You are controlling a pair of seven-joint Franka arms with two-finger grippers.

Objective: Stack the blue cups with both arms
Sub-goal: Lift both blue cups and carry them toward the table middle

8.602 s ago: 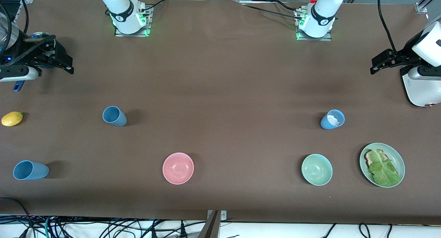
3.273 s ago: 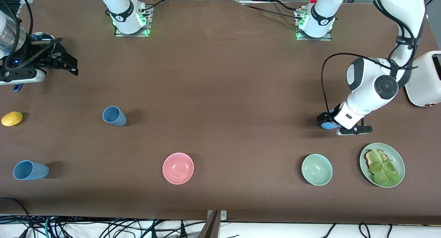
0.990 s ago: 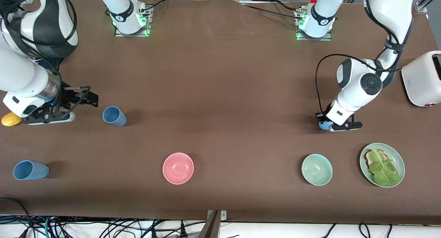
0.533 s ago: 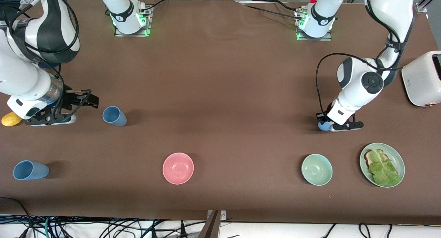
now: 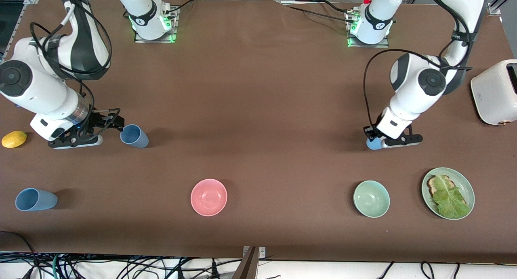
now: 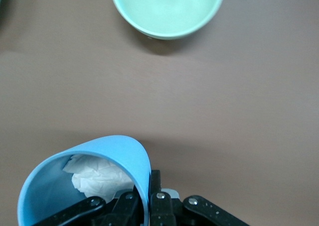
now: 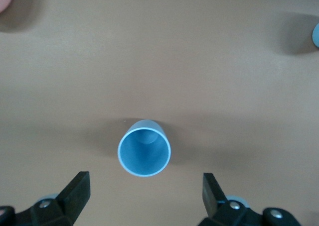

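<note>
Meanwhile, one blue cup (image 6: 84, 178) is clamped by the left hand (image 5: 373, 138); the right hand (image 5: 117, 123) is held wide beside another cup (image 5: 134, 136).

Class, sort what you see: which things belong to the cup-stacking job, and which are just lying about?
Belongs to the job: blue cups; left gripper shut on the paper-stuffed cup; right gripper, open.

Lying about: pink bowl, green bowl, lettuce plate, lemon, toaster.
</note>
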